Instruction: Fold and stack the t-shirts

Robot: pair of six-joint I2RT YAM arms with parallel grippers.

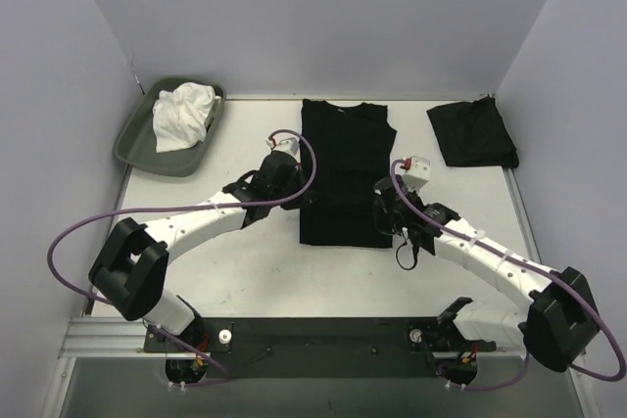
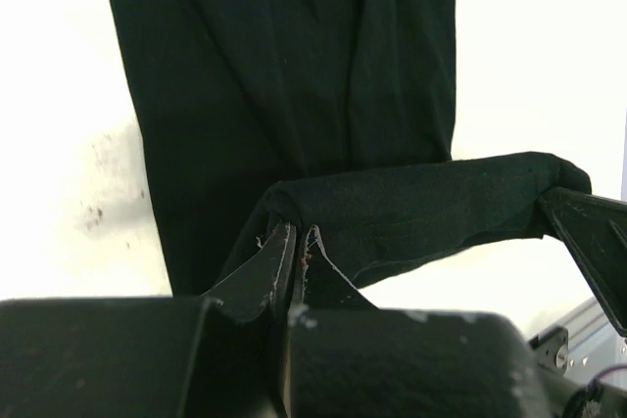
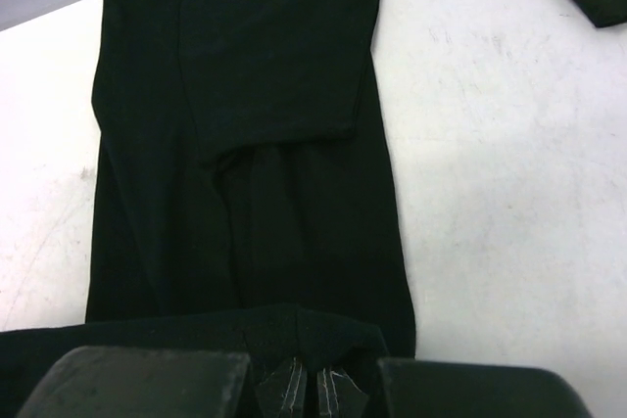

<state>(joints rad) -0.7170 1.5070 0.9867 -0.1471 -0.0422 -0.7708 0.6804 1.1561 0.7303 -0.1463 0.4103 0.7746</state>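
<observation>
The white flat counter (image 1: 255, 261) carries everything here. Down its middle lies the long black thin-cloth t-shirt (image 1: 345, 159), sleeves folded in so it makes a narrow strip, collar toward the far edge and hem toward the near edge. The shallow grey-green plastic tray (image 1: 134, 147) sits in the far left corner, and a crumpled white cloth (image 1: 184, 115) is heaped in it. In the far right corner a second black t-shirt, folded into a small flat rectangle (image 1: 472, 134), lies well apart from the long one.

The left gripper (image 2: 297, 238) is at the near left corner of the long shirt, its two dark fingers pinched together with the hem cloth caught between them. The right gripper (image 3: 304, 381) is at the near right corner, jaws likewise pressed together on the hem. Between the two, the hem is raised off the counter as a rolled band, while the rest of the shirt lies flat.
</observation>
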